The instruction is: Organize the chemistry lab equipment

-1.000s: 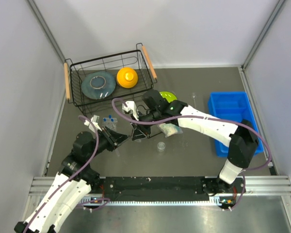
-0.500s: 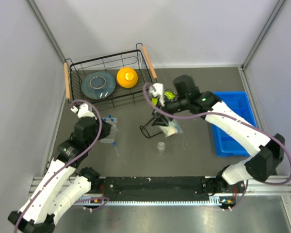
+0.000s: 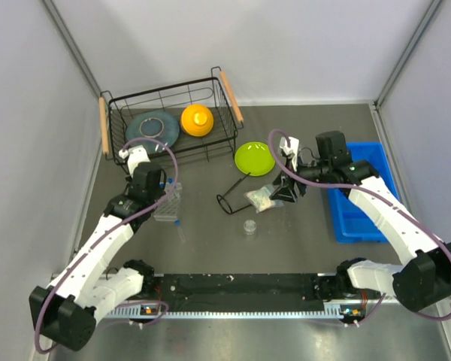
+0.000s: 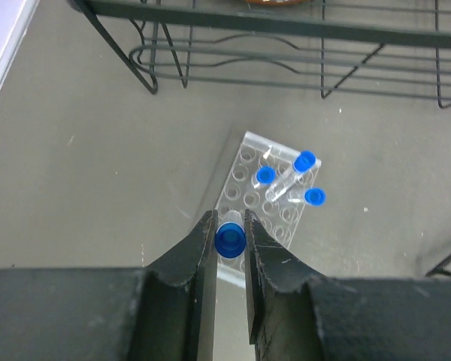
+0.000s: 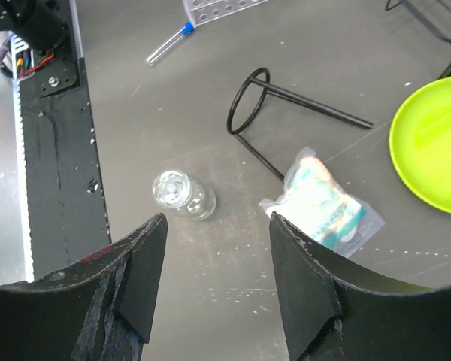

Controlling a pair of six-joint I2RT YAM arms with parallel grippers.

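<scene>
A blue-capped test tube [image 4: 230,239] is clamped between the fingers of the left gripper [image 4: 229,219], cap toward the wrist camera. It is held at the near end of the clear plastic tube rack [image 4: 244,162]; whether its tip sits in a hole cannot be told. The rack carries three more capped tubes [image 4: 265,175] at its far end, one leaning across the holes. A loose tube [image 5: 169,43] lies flat on the table just beside the rack, on the side toward the arm bases.

Right of the rack lies a black wire ring stand [image 3: 237,197], tipped on its side. Past it is the crinkly clear packet [image 3: 261,199], with the tiny round clear jar [image 3: 249,226] near it. Beyond the packet hangs the right gripper [image 3: 286,188], jaws spread wide, gripping nothing.

Just behind the rack, the wire basket [image 3: 229,98] holds a grey plate [image 3: 152,131] and an orange bowl [image 3: 197,120] side by side. A lime-green plate [image 3: 255,159] lies behind the ring stand. A blue bin [image 3: 357,162] is farthest right of the rack.
</scene>
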